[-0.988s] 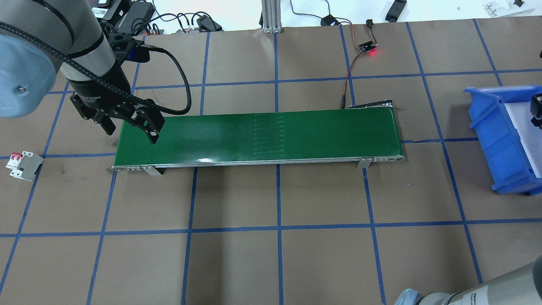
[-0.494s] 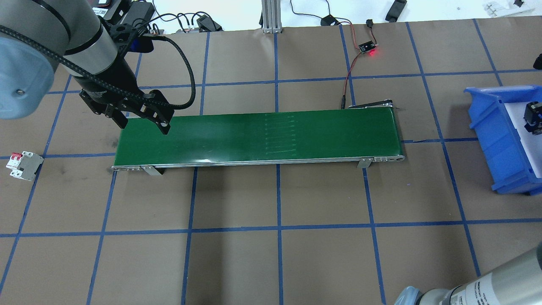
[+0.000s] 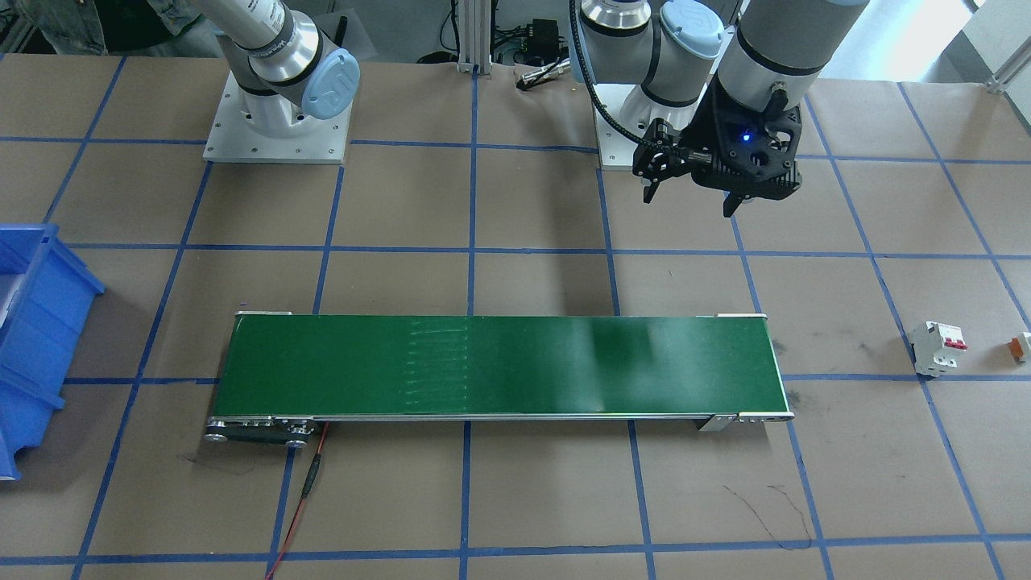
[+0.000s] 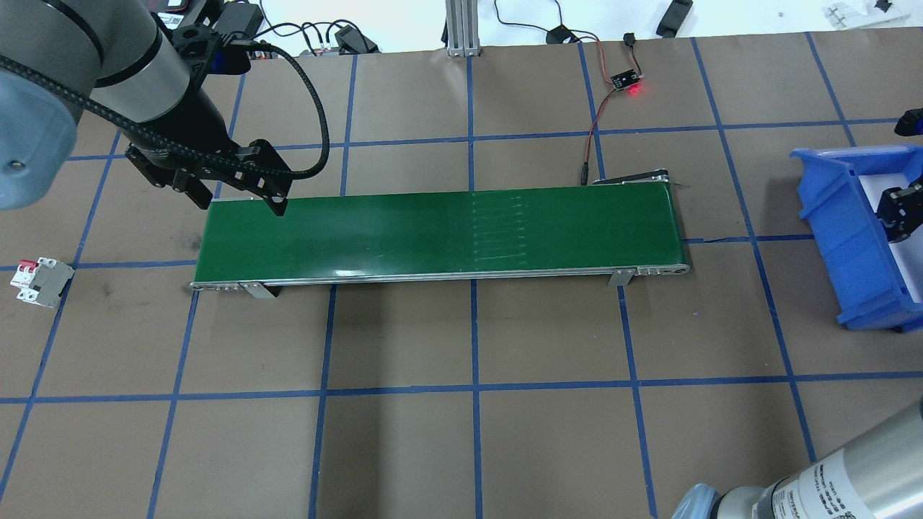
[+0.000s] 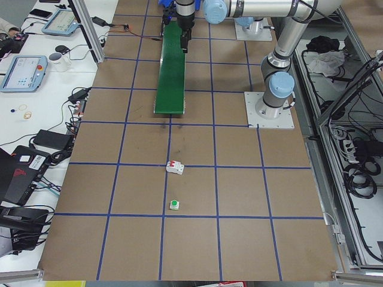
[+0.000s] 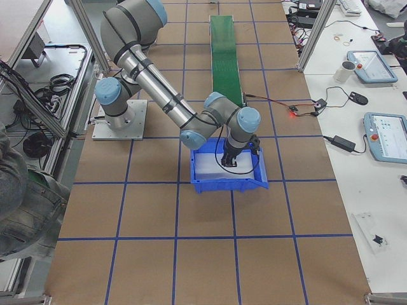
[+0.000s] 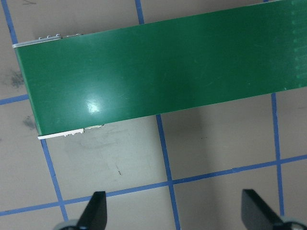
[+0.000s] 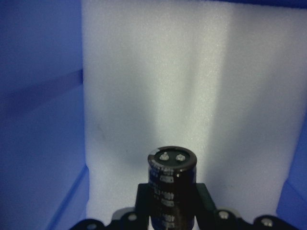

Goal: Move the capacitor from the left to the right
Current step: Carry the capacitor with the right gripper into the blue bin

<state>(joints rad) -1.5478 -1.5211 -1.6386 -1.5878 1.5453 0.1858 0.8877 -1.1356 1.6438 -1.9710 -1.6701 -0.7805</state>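
The capacitor, a black stubby cylinder with a grey end face, is clamped in my right gripper. It hangs over the white foam floor of the blue bin at the table's right end. The right gripper also shows in the overhead view and the exterior right view. My left gripper is open and empty, raised over the far left end of the green conveyor belt. In the left wrist view its fingertips frame bare table beside the belt.
A white breaker with red switches lies on the table's left side, on the right in the front view. A tiny orange-and-white part lies beyond it. A sensor board with a red light and its wires lie behind the belt.
My left gripper has risen and drawn back from the belt's left end. The seam marks on the belt have moved right. My right gripper has shifted slightly within the bin.
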